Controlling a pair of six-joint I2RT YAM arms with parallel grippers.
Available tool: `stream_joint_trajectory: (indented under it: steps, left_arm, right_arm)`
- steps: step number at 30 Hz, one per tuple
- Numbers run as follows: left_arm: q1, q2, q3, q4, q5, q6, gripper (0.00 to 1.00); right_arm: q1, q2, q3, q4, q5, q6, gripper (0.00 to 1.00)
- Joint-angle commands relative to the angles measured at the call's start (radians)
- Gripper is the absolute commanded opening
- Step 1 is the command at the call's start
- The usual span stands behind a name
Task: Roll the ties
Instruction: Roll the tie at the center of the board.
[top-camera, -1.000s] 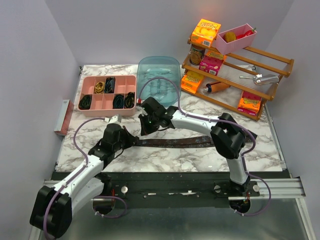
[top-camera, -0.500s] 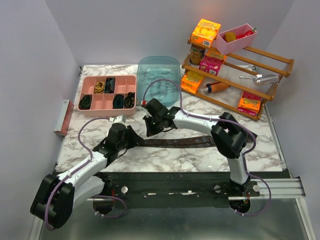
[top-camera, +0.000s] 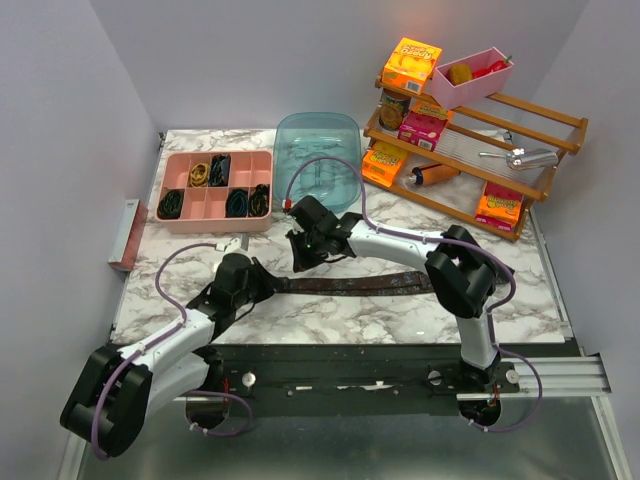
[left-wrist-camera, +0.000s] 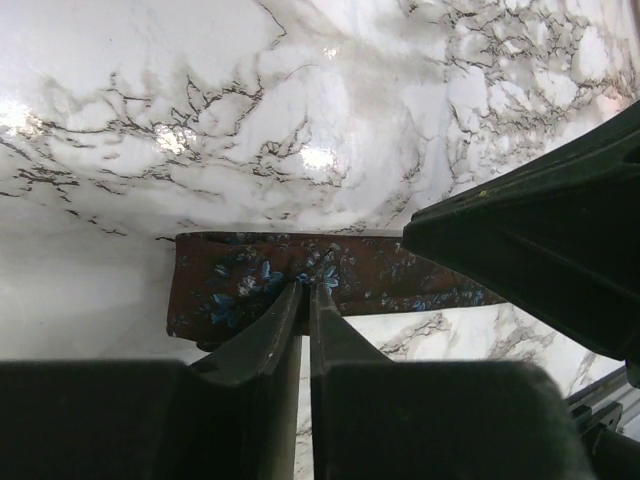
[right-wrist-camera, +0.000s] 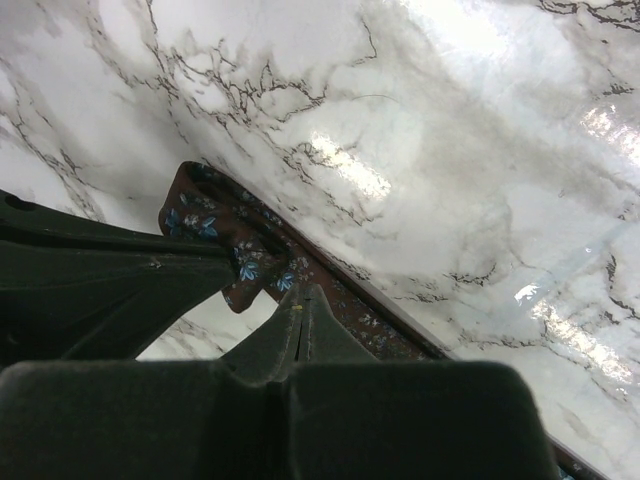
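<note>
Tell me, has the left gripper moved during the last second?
Yes. The left gripper slid slightly right, away from the pink tray.

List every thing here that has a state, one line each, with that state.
brown tie, unrolled, lying flat on the table.
left gripper, jaws nearly together, tips at the tie's end; grip unclear.
right gripper, shut, tips near the tie.
pink tray, uncovered, rolled ties in several compartments.
</note>
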Motion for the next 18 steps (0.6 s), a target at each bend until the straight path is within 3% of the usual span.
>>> stream_joint_trajectory:
  steps: [1,3,18]
  left_arm:
    - [-0.005,0.013,-0.018,0.054,-0.007,-0.011,0.06]
    - [-0.005,0.027,-0.024,0.078,0.003,-0.016,0.00]
    - [-0.011,0.096,-0.024,0.127,0.009,-0.022,0.00]
  right_arm:
    - [-0.004,-0.023,0.007,-0.020,-0.012,-0.015,0.00]
    - [-0.004,-0.018,0.011,-0.021,-0.028,-0.016,0.00]
    - [0.002,0.051,0.026,0.028,-0.170,-0.019,0.00]
